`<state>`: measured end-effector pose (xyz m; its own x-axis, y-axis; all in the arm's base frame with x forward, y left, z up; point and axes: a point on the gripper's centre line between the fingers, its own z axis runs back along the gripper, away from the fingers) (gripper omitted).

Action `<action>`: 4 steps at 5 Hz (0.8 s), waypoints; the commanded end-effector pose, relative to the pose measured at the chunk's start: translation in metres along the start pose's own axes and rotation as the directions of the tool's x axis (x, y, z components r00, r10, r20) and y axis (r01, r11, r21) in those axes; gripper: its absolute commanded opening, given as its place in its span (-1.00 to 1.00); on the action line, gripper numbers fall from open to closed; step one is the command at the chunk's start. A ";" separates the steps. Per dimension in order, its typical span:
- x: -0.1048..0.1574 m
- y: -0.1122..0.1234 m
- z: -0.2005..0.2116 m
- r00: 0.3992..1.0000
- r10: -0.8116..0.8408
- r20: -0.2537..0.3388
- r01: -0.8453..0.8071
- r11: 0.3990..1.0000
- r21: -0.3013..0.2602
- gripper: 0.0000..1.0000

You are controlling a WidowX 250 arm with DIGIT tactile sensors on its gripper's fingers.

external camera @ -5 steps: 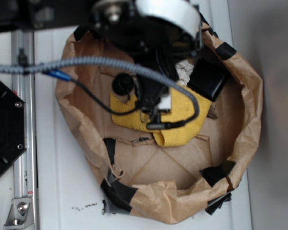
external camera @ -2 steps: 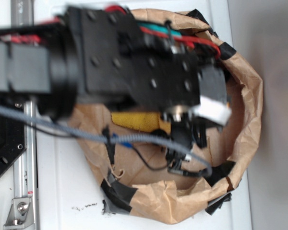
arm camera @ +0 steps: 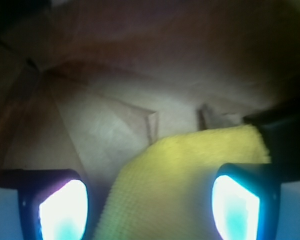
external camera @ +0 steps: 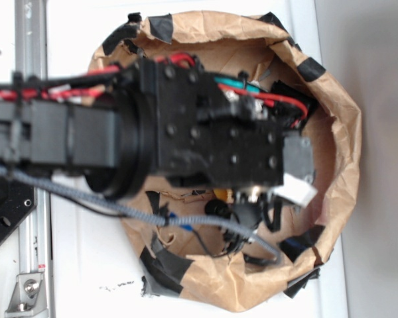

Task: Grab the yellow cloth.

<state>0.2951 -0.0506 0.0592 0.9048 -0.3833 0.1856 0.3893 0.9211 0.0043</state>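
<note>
gripper (arm camera: 150,205): on my wrist view the jaws stand apart, both pads (arm camera: 64,210) glowing bright at the bottom corners, nothing clamped.
yellow cloth (arm camera: 190,185): I see it lying between the two pads, filling the lower middle, its far edge running up to the right.
black box (arm camera: 285,135): dark block at the right edge, just beside the cloth's far corner.
bag floor (arm camera: 105,120): creased brown paper beyond the cloth, folds visible.
arm (external camera: 186,139): from the exterior view it covers most of the paper bag (external camera: 338,132); only a yellow sliver shows under it.
</note>
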 end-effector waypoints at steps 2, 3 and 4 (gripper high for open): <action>-0.005 0.006 -0.011 0.998 0.021 -0.055 -0.016 0.997 0.078 -1.00; -0.004 0.018 -0.007 0.998 0.038 -0.050 -0.033 0.996 0.081 -1.00; -0.004 0.025 -0.006 0.997 0.044 -0.060 -0.038 0.995 0.088 -1.00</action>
<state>0.2912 -0.0245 0.0354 0.9297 -0.3594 0.0806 0.3550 0.9327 0.0632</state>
